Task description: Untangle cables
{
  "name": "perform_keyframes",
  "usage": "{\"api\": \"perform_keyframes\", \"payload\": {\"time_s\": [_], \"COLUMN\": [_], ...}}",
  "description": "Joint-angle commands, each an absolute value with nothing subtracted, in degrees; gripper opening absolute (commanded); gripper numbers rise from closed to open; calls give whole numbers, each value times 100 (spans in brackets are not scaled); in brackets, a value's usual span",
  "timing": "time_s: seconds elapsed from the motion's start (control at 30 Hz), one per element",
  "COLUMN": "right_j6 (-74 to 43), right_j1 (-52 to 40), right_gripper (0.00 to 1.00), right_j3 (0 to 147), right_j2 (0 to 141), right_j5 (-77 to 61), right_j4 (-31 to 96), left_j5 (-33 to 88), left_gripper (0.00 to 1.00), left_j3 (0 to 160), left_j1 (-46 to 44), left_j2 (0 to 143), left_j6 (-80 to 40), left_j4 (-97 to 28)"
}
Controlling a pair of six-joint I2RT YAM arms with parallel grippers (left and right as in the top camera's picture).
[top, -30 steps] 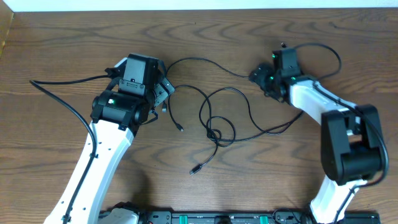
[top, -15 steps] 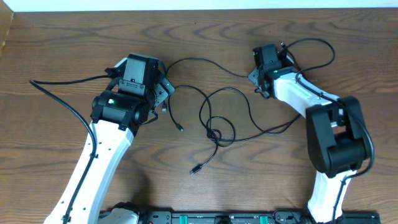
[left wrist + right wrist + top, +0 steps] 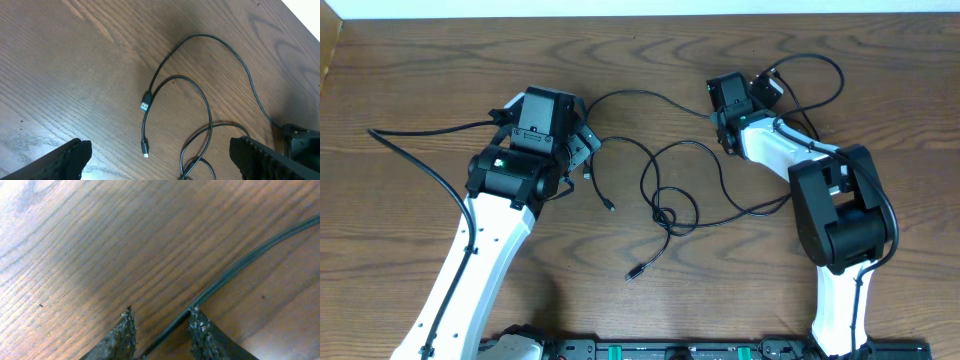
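The brown wooden table [image 3: 420, 60] is showing wavy grain and a matt surface, and a pale strip is running along its far edge. Two white-and-black arms are reaching over it. The cables [image 3: 665, 215], thin, round and black, are lying in loose overlapping loops between the arms, crossing in a small knot near the middle. One flat metal plug [image 3: 145, 106] and a smaller plug [image 3: 145, 148] are resting on the wood.

Compared with a second ago, the right arm is standing farther left and nearer the far edge, and its jaws are drawing closer together. The left arm and the central loops are sitting where they were.

The left gripper [image 3: 160, 147] is hanging with its jaws spread wide above the two plugs, touching nothing. The right gripper [image 3: 161, 317] is sitting low over the table, its rough dark fingertips [image 3: 125, 330] narrowly apart. One cable strand [image 3: 240, 265] is passing between them, close beside one tip, with a gap showing on the other side
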State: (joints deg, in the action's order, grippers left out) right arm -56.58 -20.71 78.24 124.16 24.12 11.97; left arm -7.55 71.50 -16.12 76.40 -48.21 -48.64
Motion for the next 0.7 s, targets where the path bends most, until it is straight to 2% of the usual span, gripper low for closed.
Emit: {"api": "perform_keyframes", "payload": {"time_s": [0.0,0.1,0.17,0.37,0.57,0.67], "right_j6": [-5347,-5234,-4976,-3079,-2016,-1872], "right_j1": [-2182,-2259,-2309,-2335,-2320,-2320], "right_gripper": [31,18,1,1,1,1], "right_j3": [7603,7603,7603,7660,7813,7813], "right_j2": [13157,13235,13255,13113,12022,11299], "right_j5": [1848,1855,1916,1140,989,989], "right_j4": [1616,1737,1712,1107,1223,1411], "left_j5": [-749,-749,-749,-749,-749,-746], "left_gripper": [94,94,94,94,94,94], "left_j3": [7244,7244,7242,7244,7244,7242], "left_j1": [-1581,-1581,-1581,-1581,-1581,-1581], "left_j2": [7673,7673,7673,7673,7673,7673], "left_j6": [-4814,-4814,-4814,-4814,-4814,-4814], "left_j4": [-4884,-4884,-4884,-4884,-4884,-4884]}}
